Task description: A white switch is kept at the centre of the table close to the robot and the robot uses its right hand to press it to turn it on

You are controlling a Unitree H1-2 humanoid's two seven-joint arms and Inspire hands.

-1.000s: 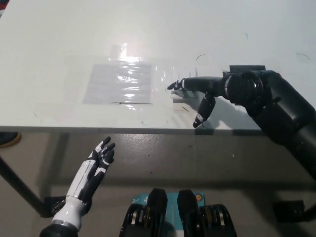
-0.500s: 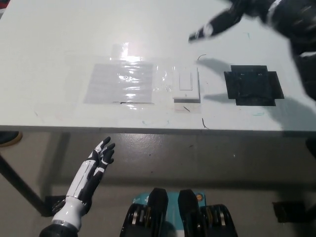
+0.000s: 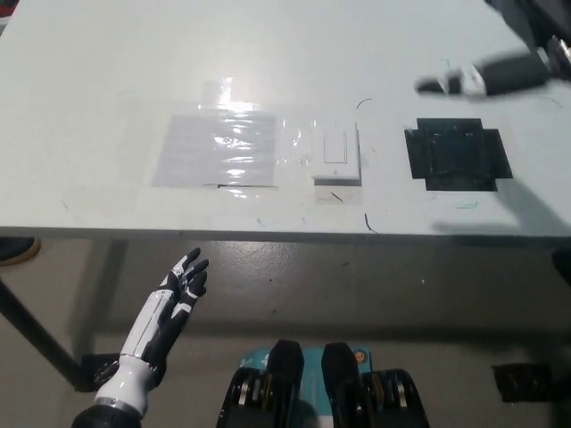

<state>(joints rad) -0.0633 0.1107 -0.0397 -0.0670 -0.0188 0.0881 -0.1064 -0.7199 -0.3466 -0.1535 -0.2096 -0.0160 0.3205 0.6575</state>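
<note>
Switch (image 3: pixel 336 153) handling was judged simple: a stiff, light plastic rocker in a flat plate, apparently taped to the desk (image 3: pixel 107 71) near its front edge at the centre, to be pressed on the rocker face, not gripped. Nearest, below the desk edge, the white left hand (image 3: pixel 183 283) was held idle, fingers spread, touching nothing. Farthest, at the upper right, the black right hand (image 3: pixel 486 78) was seen blurred, well apart from the switch, holding nothing; its finger spread could not be told.

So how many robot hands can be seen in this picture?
2. The white left hand rests open below the table edge, lower left. The black right hand is blurred at the upper right, above the table.
</note>
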